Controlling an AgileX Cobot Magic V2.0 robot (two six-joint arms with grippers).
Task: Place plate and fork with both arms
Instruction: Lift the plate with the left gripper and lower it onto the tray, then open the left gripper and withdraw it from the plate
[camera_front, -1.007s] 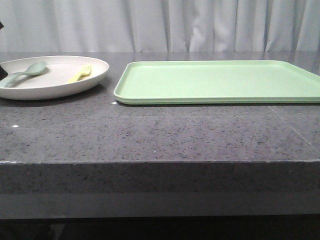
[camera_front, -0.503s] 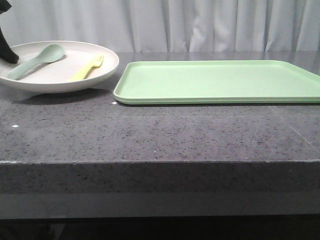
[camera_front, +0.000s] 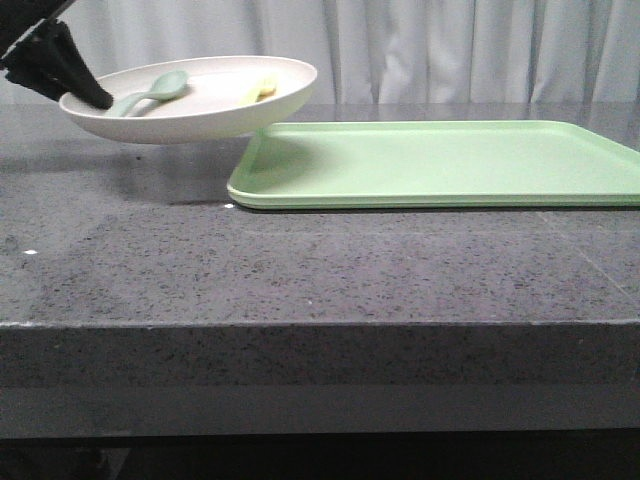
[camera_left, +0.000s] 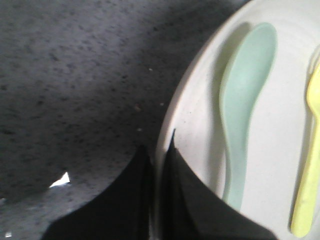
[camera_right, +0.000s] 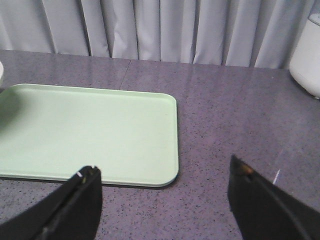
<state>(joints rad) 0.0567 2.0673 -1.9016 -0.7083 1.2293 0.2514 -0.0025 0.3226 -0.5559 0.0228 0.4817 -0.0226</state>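
The left end effector (camera_front: 85, 88) is clamped on the rim of the plate (camera_front: 200, 110), one finger above the rim and one below, and holds it clear of the tabletop (camera_front: 300, 270) with its far edge hanging just over the near corner of the tray (camera_front: 450, 165). The fork (camera_left: 311, 165) lies loose inside the plate beside a spoon (camera_left: 245, 105), the fork well out toward the plate's far side and the spoon's handle end close to the pinch point. That single-edge grip is the weak spot — the whole dish cantilevers away from the fingers (camera_left: 187, 200), so any slip at the rim would likely let it droop or swing. In the front view the plate already looks slightly tilted, higher on the side away from the end effector; a jerk or a steeper tilt could send the fork and spoon sliding, perhaps over the shallow rim. The plate's underside also sits close above the tray's raised lip, so a low pass could clip it and lever the plate out of the grasp. The right end effector (camera_right: 165, 200) hangs open and empty, off the tray's near edge — if it reaches in for the fork early, the two arms may crowd each other over the tray.
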